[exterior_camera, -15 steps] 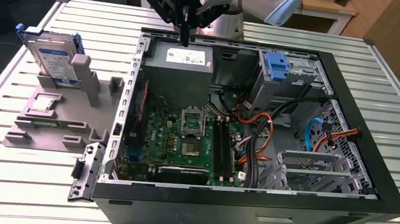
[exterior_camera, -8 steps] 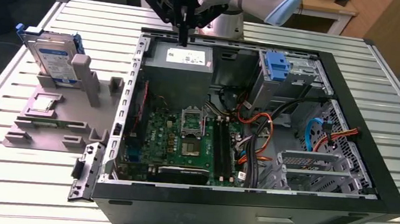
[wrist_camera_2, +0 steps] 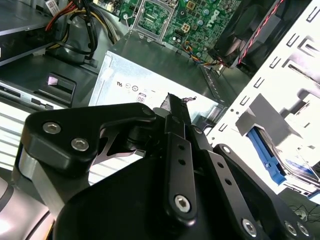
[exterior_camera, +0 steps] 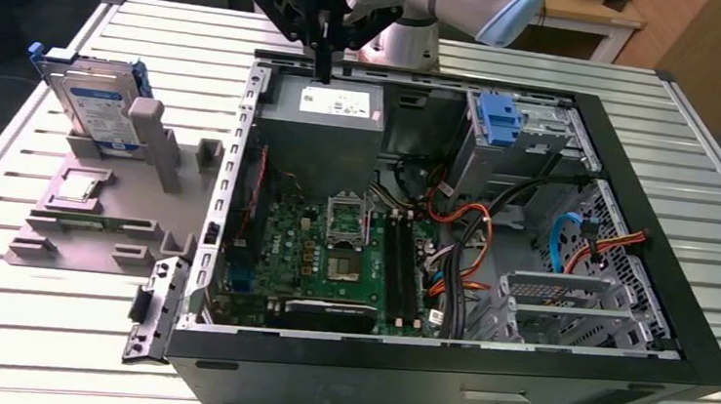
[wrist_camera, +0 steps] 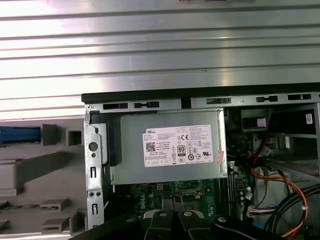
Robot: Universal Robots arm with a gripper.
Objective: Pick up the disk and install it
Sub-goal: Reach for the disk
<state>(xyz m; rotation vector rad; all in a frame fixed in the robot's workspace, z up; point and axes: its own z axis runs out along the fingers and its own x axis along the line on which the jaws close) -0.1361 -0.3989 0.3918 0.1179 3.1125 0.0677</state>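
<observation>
exterior view: gripper hangs over the power supply at the far wall of the open pc case, fingers pinched narrow, nothing between them. the disk stands upright in a grey holder on the slatted table, outside the case, near the table's far corner on the exterior view's left and well apart from the gripper. second wrist view: black fingers lie together above the power supply's lid, and the disk's blue caddy edge shows past the case's white side wall. first wrist view: power supply label straight below, motherboard beside it, a strip of the blue caddy out on the holder. risks, as a judgement: with the jaws this narrow the fingers would butt the caddy rather than straddle it. the case wall stands between gripper and disk, so a low sideways pass could clip it. the holder's grey post stands close by the disk and could foul a finger.
</observation>
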